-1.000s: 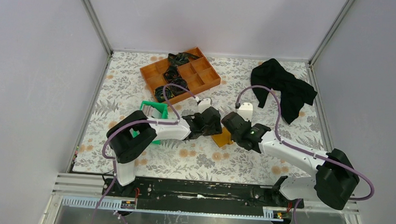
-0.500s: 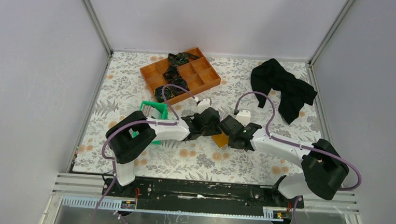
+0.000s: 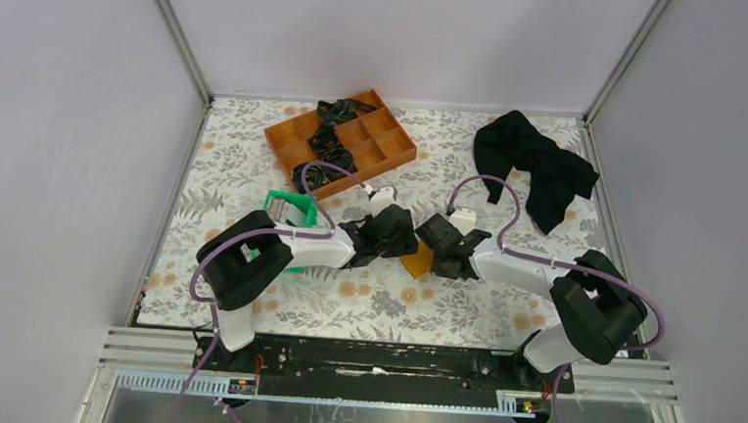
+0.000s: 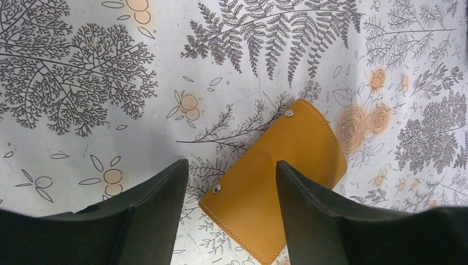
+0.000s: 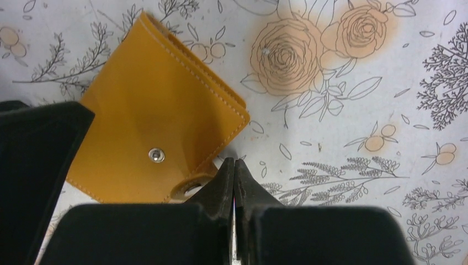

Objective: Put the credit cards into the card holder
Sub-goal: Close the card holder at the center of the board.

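The right arm has tucked in closer, right end effector [image 5: 234, 165] pinched fully closed beside the snap tab of the small orange-tan leather card holder [image 5: 160, 110] lying folded on the flowered tabletop [image 5: 331, 110], left end effector [image 4: 230, 165] spread wide above it, and a closed-finger nudge could skid it away unopened.

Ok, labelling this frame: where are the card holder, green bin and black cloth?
card holder [image 4: 292, 143]: left wrist view, centre of its cover.
green bin [image 3: 297, 199]: top view, far rim.
black cloth [image 3: 535, 167]: top view, its middle.
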